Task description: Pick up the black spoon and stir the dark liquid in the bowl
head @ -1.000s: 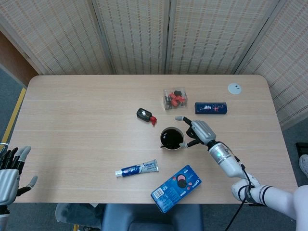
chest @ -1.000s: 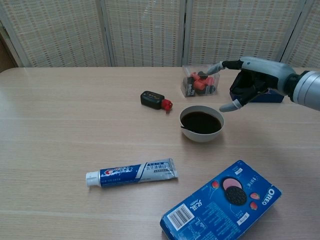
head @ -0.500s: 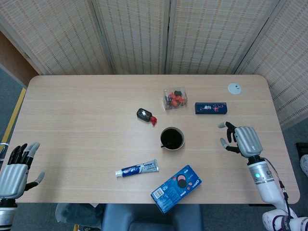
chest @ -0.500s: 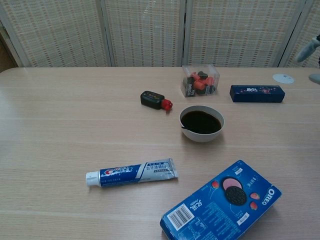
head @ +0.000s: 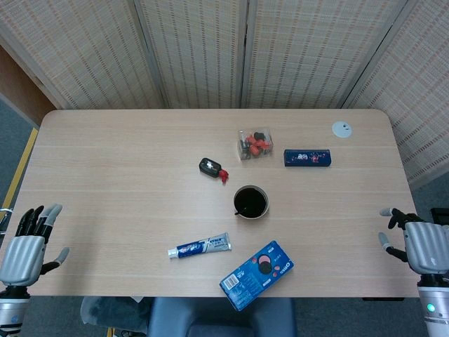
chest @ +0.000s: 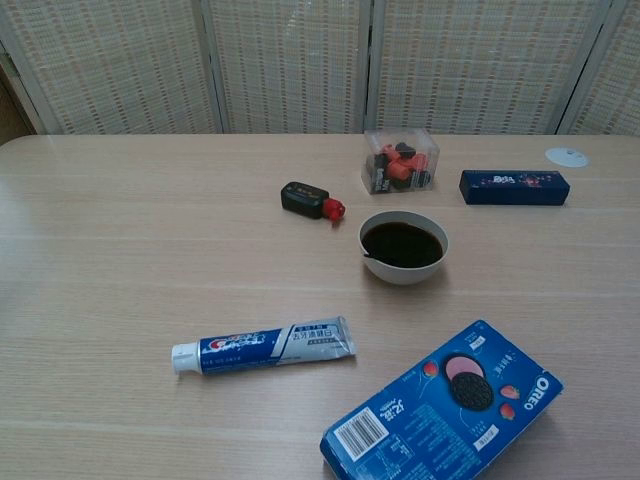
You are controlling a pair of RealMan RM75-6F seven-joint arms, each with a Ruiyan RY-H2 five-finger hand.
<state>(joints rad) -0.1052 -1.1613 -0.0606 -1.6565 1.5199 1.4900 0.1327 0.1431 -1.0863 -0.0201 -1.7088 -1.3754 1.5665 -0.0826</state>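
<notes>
My left hand (head: 27, 247) sits off the near left corner of the table (head: 126, 182), fingers spread, holding nothing; my right hand (head: 421, 246) sits off the near right edge, fingers apart and lightly curled, also empty — neither touches anything, and the chest view shows neither; nearest on the table lie the blue cookie box (chest: 445, 405) and the toothpaste tube (chest: 265, 345); beyond them the white bowl (chest: 403, 247) of dark liquid (chest: 402, 243) stands mid-table, the black spoon (chest: 371, 256) resting inside at its left rim — only a sliver shows; further back are a small black-and-red object (chest: 312, 200), hard to identify, a clear box (chest: 401, 160), and a dark blue box (chest: 514, 186).
</notes>
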